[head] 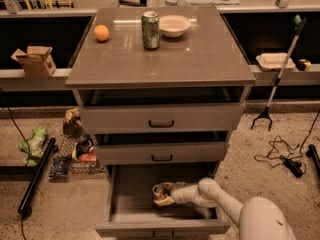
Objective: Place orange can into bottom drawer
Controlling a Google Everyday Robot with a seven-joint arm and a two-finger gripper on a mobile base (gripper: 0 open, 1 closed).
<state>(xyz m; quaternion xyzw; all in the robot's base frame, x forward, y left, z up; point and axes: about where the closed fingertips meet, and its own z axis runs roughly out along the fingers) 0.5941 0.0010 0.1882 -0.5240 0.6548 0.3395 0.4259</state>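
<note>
The bottom drawer (125,194) is pulled open below two shut grey drawers. The orange can (160,191), brownish with a silver top, stands upright inside it, near the middle. My gripper (165,194) reaches into the drawer from the lower right at the end of the white arm (220,199). Its fingers are closed around the can's side.
On the cabinet top (200,59) are a round orange fruit (101,32), a green can (150,29) and a white bowl (174,25). Snack bags and a basket (75,149) lie on the floor to the left. Cables (280,156) and a grabber tool (280,74) are on the right.
</note>
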